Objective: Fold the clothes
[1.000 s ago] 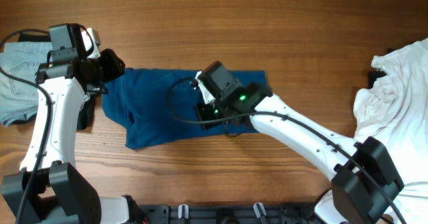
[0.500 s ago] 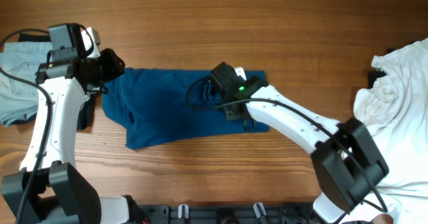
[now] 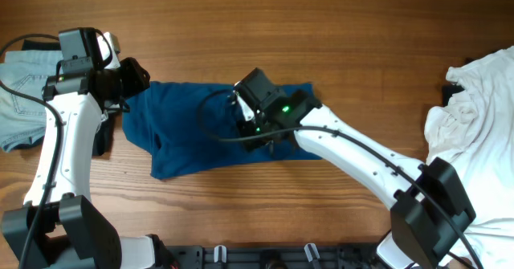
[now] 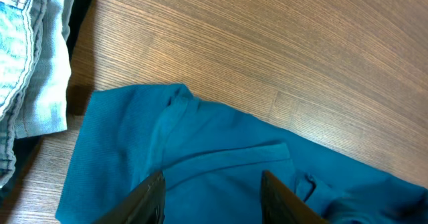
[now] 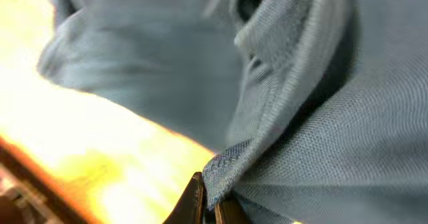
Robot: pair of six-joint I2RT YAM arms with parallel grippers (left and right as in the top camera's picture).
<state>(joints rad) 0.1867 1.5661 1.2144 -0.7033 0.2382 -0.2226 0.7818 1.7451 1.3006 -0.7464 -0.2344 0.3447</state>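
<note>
The dark blue polo shirt (image 3: 189, 132) lies partly folded, left of the table's middle. My left gripper (image 3: 138, 79) hovers over the shirt's upper left corner. In the left wrist view its fingers (image 4: 210, 197) are open and empty above the blue cloth (image 4: 221, 144). My right gripper (image 3: 247, 128) is over the shirt's middle. In the right wrist view it (image 5: 214, 207) is shut on a raised fold of the shirt (image 5: 321, 137). Pale denim (image 3: 20, 100) lies at the far left. A white garment (image 3: 474, 116) lies at the far right.
The denim (image 4: 27, 57) lies just left of the shirt's corner, with dark cloth (image 3: 32, 42) under it. A small black item (image 3: 454, 75) sits by the white garment. Bare wooden table (image 3: 321, 28) runs along the far side.
My right gripper swung right, then back left over the shirt's middle, holding the cloth. The shirt's right edge has shifted slightly left. The left arm has not moved.
</note>
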